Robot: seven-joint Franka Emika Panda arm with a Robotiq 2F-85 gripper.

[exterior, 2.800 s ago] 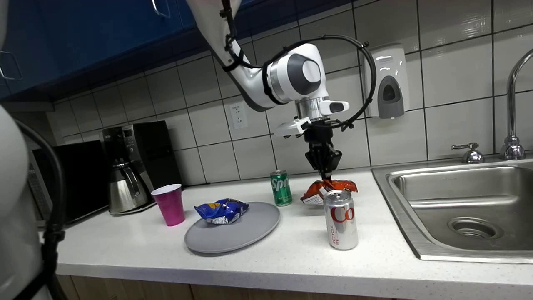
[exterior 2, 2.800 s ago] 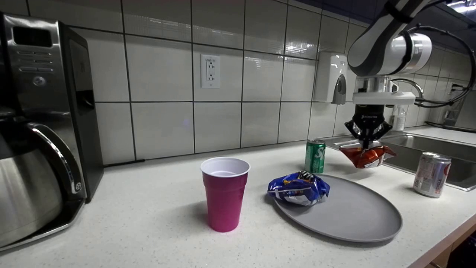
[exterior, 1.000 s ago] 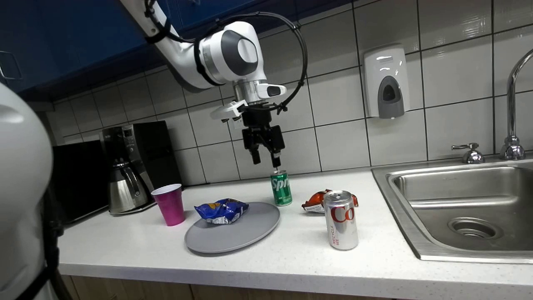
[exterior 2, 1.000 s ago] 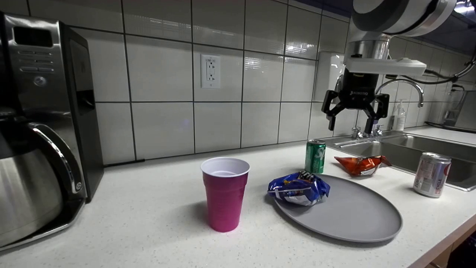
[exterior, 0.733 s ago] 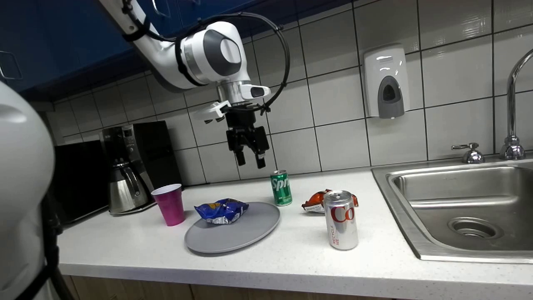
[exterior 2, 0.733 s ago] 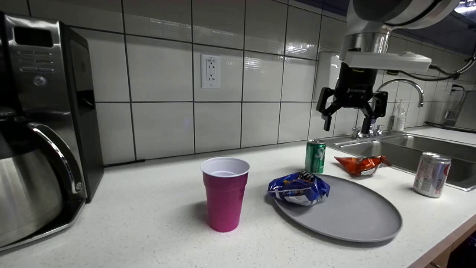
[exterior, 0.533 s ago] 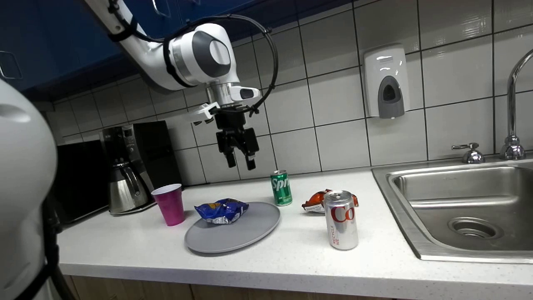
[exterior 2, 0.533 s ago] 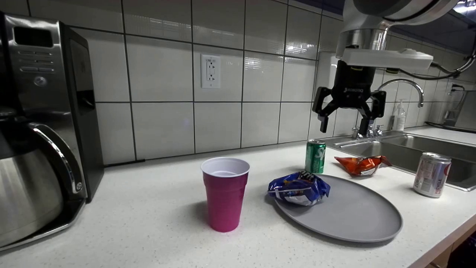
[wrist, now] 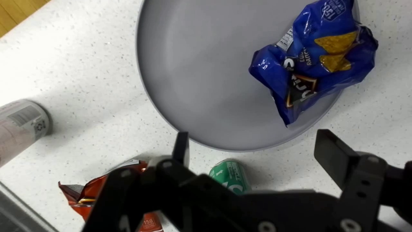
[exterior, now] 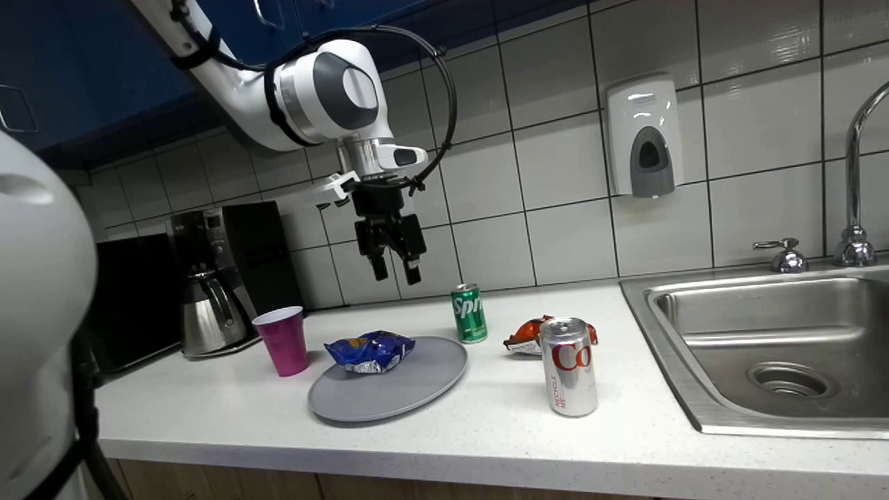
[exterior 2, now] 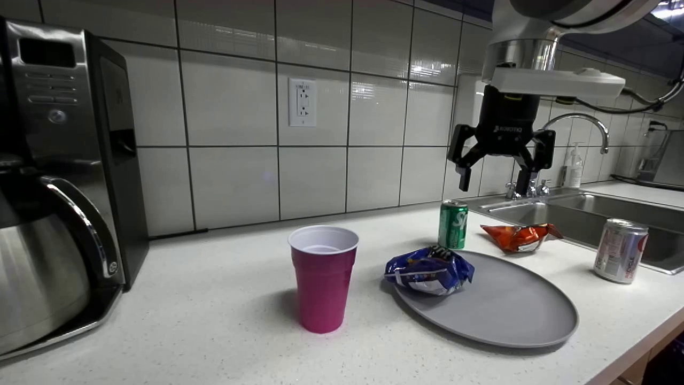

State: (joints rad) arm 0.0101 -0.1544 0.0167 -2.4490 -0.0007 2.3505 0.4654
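My gripper (exterior: 396,276) hangs in the air over the counter, its jaws wide apart and nothing between them. In the wrist view the near rim of a grey plate (wrist: 199,80) and a green Sprite can (wrist: 227,175) show below the gap, the can partly hidden by the gripper. A crumpled blue chip bag (exterior 2: 430,270) rests on one side of the plate. The red-orange chip bag (exterior 2: 521,237) lies on the counter beyond the plate, apart from the gripper. A silver can (exterior: 571,375) stands upright in front of that bag in an exterior view.
A pink cup (exterior 2: 323,289) stands on the counter beside the plate. The coffee maker (exterior 2: 69,160) with its steel carafe is at one end, the steel sink (exterior: 764,333) at the other. A tiled wall (exterior 2: 230,182) with a soap dispenser (exterior: 642,139) runs behind.
Earlier the gripper was shut on the red-orange bag. It has let go, opened and risen, leaving the bag on the counter, then shifted toward the plate's side, slowing lately.
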